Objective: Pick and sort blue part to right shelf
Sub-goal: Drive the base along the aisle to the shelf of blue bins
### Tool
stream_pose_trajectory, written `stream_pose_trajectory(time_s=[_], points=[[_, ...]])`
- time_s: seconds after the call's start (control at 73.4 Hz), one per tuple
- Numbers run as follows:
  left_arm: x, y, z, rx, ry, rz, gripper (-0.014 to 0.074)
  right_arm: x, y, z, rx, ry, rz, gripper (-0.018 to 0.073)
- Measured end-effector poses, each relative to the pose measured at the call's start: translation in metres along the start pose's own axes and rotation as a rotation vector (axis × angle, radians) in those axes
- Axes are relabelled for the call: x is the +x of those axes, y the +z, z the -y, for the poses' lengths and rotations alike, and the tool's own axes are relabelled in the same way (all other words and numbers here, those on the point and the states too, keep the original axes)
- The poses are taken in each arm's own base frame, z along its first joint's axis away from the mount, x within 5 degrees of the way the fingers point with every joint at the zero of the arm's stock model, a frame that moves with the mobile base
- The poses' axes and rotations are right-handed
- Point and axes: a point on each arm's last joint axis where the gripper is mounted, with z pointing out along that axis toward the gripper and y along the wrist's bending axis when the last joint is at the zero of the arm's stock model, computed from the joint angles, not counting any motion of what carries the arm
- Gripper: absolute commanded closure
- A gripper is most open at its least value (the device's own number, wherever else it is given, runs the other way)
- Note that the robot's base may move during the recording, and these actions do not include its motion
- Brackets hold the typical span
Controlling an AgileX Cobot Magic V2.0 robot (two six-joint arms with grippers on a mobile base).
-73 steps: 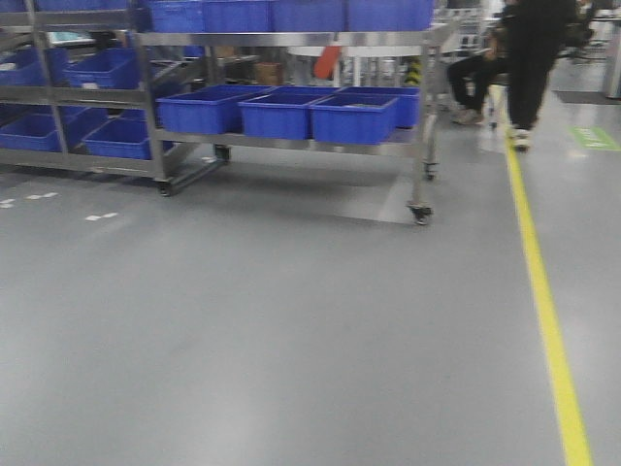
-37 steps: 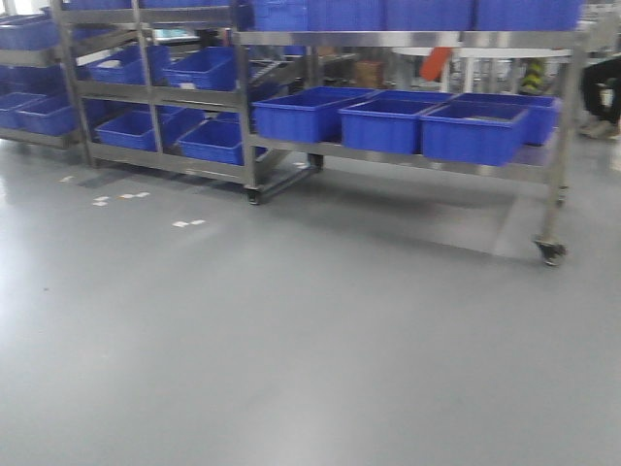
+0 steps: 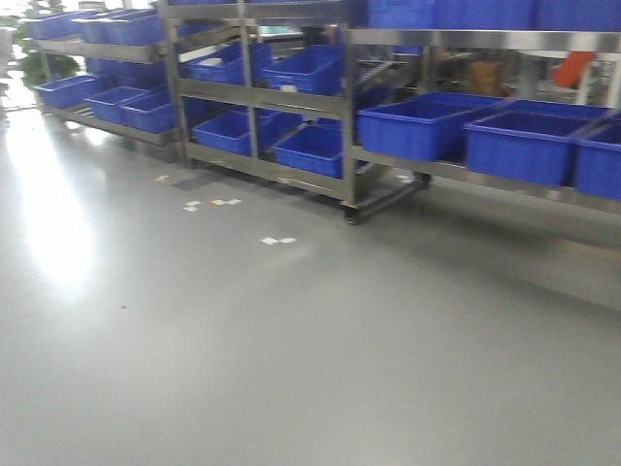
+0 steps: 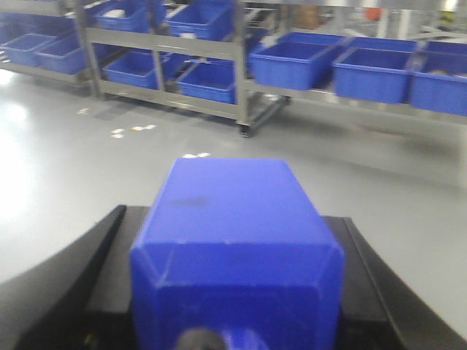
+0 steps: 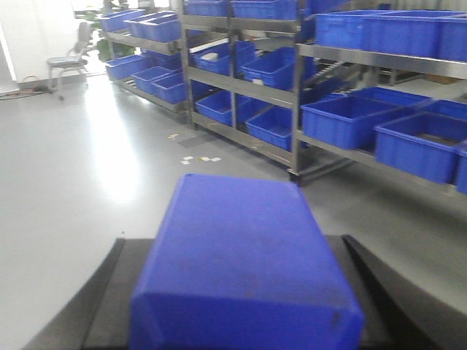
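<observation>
A blue part (image 4: 232, 262), a boxy blue plastic block, fills the gap between the black fingers of my left gripper (image 4: 232, 215), which is shut on it. My right gripper (image 5: 233, 239) is shut on a similar blue part (image 5: 241, 284). Neither gripper shows in the front view. The right shelf (image 3: 485, 39), a grey steel rack with large blue bins (image 3: 419, 124), stands at the right of the front view, across a stretch of grey floor. It also shows in the left wrist view (image 4: 343, 102) and the right wrist view (image 5: 365, 55).
More steel racks (image 3: 254, 92) with blue bins run along the back to the far left. A rack castor (image 3: 351, 216) sits on the floor. White tape marks (image 3: 277, 240) lie on the grey floor. A chair (image 5: 69, 58) stands far left.
The front view has swung left: the racks have slid rightward in the frame, and the walking person and the yellow floor line have left the view. More racks appear at the left.
</observation>
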Motion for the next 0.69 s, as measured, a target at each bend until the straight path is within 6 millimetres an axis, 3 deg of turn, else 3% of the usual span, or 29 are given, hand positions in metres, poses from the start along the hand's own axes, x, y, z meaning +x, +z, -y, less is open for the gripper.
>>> stream_pose_trajectory(time_s=[0.695], points=[[-0.0002,0.0000,0.0000,0.000,0.000,0.002,0.0389,0.0000,0.0000,0.0000,0.000,0.000,0.000,0.0330]])
